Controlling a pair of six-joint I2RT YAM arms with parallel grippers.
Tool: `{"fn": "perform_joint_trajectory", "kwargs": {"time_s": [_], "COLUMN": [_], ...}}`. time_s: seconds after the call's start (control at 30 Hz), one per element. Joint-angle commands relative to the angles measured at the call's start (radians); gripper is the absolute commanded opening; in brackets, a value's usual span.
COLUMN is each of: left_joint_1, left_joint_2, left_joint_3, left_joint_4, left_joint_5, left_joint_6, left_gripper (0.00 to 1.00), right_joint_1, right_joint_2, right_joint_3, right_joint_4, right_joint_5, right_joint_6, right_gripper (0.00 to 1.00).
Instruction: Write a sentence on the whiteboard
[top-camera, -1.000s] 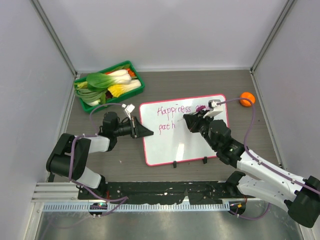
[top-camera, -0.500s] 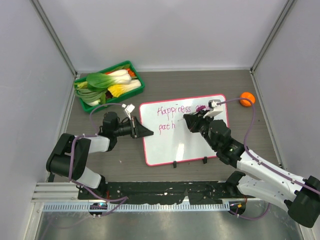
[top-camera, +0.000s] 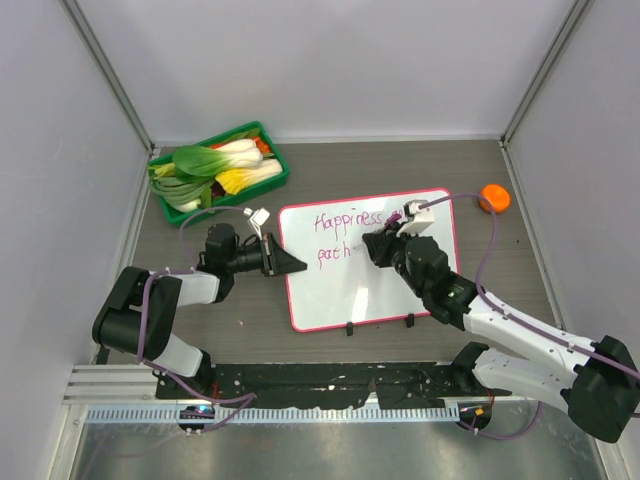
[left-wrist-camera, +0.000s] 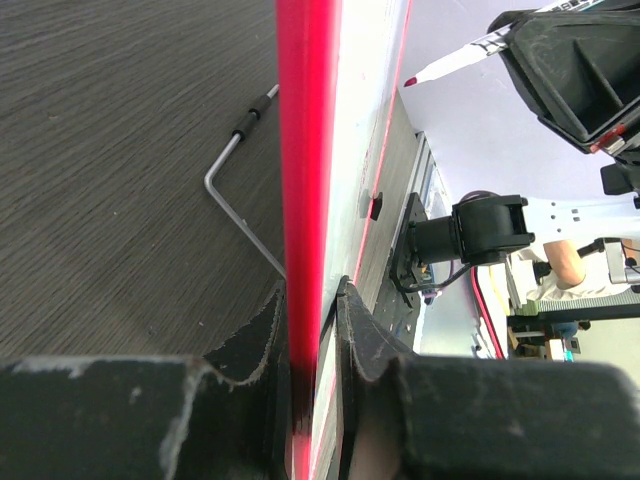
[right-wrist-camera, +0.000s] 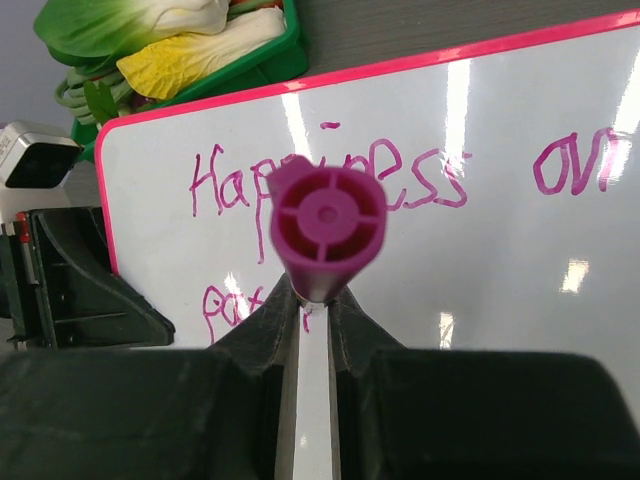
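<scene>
Your right end effector (top-camera: 377, 243), clamped on the magenta marker (right-wrist-camera: 325, 225), sits just right of the second line of the purple handwritten sentence (top-camera: 334, 253). Your left end effector (top-camera: 291, 265) pinches the glossy pink-framed whiteboard (top-camera: 385, 295).

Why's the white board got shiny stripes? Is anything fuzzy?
Right wrist view: light glares in streaks on the glossy whiteboard, crossing the sentence; left wrist view: the board's red frame sits so close it smears; top view: one faint glare patch.

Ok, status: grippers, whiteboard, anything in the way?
Left gripper shut on whiteboard edge. Right gripper shut on marker, over the sentence. Green tray, orange ball apart from board.
</scene>
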Motion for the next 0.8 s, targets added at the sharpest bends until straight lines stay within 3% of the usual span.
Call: {"fn": "perform_joint_trajectory", "kwargs": {"time_s": [0.0, 0.57, 0.77], "left_joint_1": [-0.017, -0.017, -0.017], "left_joint_2": [0.014, 0.016, 0.010], "left_joint_3": [-0.019, -0.019, -0.022], "left_joint_4": [-0.128, -0.126, -0.126], "left_joint_5": [-0.149, -0.149, -0.152], "left_joint_6": [0.136, 0.136, 0.137], "left_gripper": [0.00, 0.00, 0.00], "right_joint_1": [-0.001, 0.000, -0.001], "right_joint_2": [0.013, 0.054, -0.019], "right_joint_3": [0.012, -0.008, -0.005], "right_joint_4": [0.030, -0.026, -0.019], "right_joint_5": [0.024, 0.073, 0.038], "right_joint_6": [-0.018, -0.033, -0.009], "right_gripper": [0.01, 0.01, 0.01]}}
